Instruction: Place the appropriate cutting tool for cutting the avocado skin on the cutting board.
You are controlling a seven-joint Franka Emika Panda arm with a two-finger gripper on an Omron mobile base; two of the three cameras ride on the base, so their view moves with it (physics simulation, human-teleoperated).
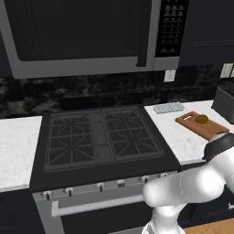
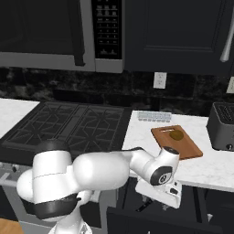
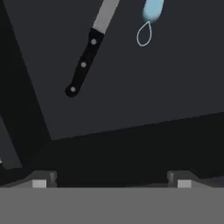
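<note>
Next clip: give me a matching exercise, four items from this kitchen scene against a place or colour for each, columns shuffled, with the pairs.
Items:
1. avocado
2. cutting board
3. knife
4. ridged tray

Descriptions:
A. pale grey, on the counter by the backsplash
B. black riveted handle, lying on a dark surface in the hand view
C. reddish-brown, flat on the white counter
D. olive-green lump resting on the board

Pairs: 1-D, 2-C, 3-B, 4-A

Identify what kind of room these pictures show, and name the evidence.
A kitchen: a gas stove under a microwave, marble counter bearing a cutting board with an avocado.
</note>
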